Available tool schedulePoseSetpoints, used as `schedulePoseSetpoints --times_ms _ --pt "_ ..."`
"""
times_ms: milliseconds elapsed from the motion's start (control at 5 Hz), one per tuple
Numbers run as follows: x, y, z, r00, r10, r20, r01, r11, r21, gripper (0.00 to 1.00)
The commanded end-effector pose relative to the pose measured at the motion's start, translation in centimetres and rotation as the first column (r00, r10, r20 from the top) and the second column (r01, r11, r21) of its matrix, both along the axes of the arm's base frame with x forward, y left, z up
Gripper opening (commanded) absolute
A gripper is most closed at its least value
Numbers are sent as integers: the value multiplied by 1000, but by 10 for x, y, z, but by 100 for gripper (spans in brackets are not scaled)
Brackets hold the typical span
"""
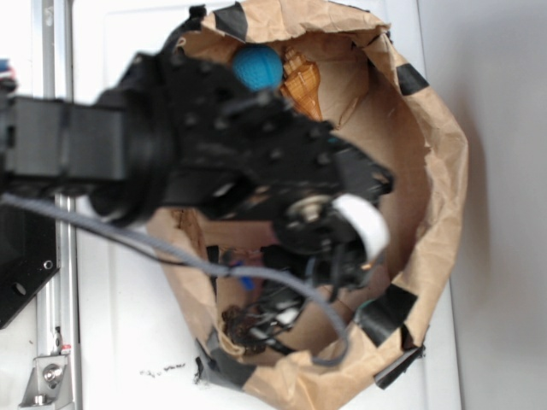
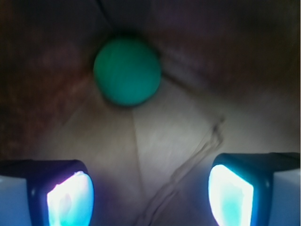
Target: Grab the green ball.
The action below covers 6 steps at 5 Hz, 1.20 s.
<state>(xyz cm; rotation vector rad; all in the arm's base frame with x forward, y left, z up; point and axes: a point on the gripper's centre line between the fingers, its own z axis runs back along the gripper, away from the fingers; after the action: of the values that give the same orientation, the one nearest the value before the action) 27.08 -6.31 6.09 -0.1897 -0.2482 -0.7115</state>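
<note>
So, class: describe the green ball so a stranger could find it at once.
Look inside the big brown paper bag under the robot arm. On its creased floor, ahead of the open gripper, sits the green ball. It is smooth and emerald, unlike the blue ball near the bag's rim.

The exterior view looks straight down from above on a crumpled brown paper bag point(image 1: 432, 162) patched with black tape, and the black robot arm point(image 1: 214, 145) crosses the frame from the left, close to the lens and blurred. The wrist view sits just behind the gripper point(image 2: 150, 193), facing past its two glowing fingertips point(image 2: 70, 200) onto the creased paper floor, very near. Both views share the bag's interior; the small smooth green ball point(image 2: 127, 71) ahead of the fingertips shows only in the wrist view.
</note>
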Motion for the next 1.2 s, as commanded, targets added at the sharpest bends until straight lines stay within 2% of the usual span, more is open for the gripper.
schedulePoseSetpoints --times_ms 0,400,1000 --pt "6 8 11 982 -58 182 74 994 -86 100" --pt "14 -6 17 981 -46 189 75 985 -154 100" --pt "17 -9 26 979 -46 197 76 985 -152 100"
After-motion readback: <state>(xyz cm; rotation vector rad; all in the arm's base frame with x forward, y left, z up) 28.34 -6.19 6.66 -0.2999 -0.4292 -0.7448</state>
